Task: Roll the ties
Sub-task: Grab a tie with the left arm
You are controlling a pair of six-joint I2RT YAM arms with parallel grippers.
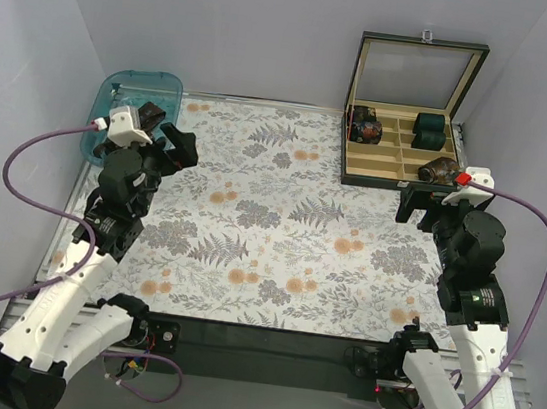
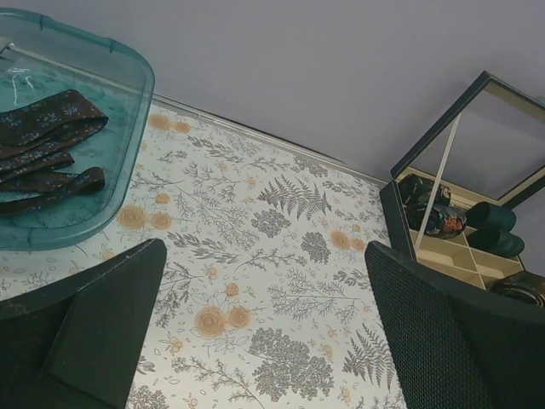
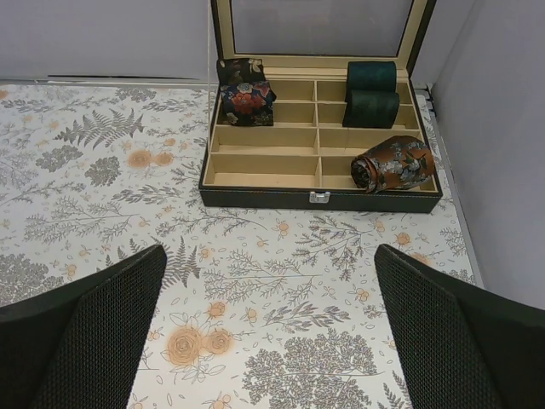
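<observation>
A dark brown tie with small pale dots (image 2: 47, 128) lies unrolled in loose folds inside a clear teal tray (image 2: 143, 102) at the table's far left corner. In the top view the left arm's wrist hides most of the tray (image 1: 149, 78), and only part of the tie can be made out there. My left gripper (image 2: 264, 256) (image 1: 167, 135) hovers open over the floral cloth just right of the tray, with nothing between its fingers. My right gripper (image 3: 270, 256) (image 1: 423, 206) is open and bare too, hanging in front of the tie box.
An open dark tie box (image 3: 319, 198) (image 1: 397, 184) with beige compartments stands at the far right, lid upright. It holds two dark floral rolls (image 3: 247, 102), two teal-green rolls (image 3: 370, 94) and an orange-brown patterned roll (image 3: 393, 164). Grey walls close in the table.
</observation>
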